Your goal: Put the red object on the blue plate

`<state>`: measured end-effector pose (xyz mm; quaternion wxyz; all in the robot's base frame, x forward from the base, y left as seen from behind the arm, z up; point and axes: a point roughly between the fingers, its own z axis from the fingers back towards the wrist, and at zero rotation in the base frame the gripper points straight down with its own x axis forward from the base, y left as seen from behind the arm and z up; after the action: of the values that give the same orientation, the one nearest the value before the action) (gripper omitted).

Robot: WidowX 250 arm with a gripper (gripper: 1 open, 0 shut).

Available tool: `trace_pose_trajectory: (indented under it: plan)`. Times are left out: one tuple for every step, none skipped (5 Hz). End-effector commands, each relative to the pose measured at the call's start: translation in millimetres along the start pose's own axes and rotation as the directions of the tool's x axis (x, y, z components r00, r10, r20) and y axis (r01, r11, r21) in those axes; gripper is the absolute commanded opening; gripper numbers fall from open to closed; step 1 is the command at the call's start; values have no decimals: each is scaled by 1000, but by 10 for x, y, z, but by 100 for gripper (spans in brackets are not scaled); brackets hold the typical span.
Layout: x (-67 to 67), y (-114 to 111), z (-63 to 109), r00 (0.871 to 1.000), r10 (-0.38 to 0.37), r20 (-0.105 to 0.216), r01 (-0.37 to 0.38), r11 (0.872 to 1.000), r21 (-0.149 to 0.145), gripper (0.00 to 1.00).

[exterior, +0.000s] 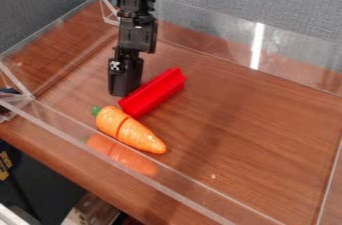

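The red object is a bright red bar lying flat on the wooden tabletop, running diagonally near the middle. My gripper hangs from the black arm just left of the bar's lower half, its tips close to the wood. Its fingers look close together with nothing between them, but I cannot tell for sure whether it is shut. No blue plate shows in this view.
An orange carrot with a green end lies in front of the bar, near the front wall. Clear acrylic walls ring the tabletop. A grey backdrop stands behind.
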<state>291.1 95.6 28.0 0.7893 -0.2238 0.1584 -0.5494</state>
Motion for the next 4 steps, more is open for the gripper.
trace_pose_trajectory:
  plan:
    - [99, -15, 124, 999, -24, -21, 25, 999, 37, 100]
    - [142, -12, 121, 999, -38, -37, 39, 999, 22, 100]
    - [222, -31, 125, 999, -19, -32, 19, 1000, 13, 100]
    - [302, -57, 127, 1000, -3, -29, 3, 1000, 4, 100]
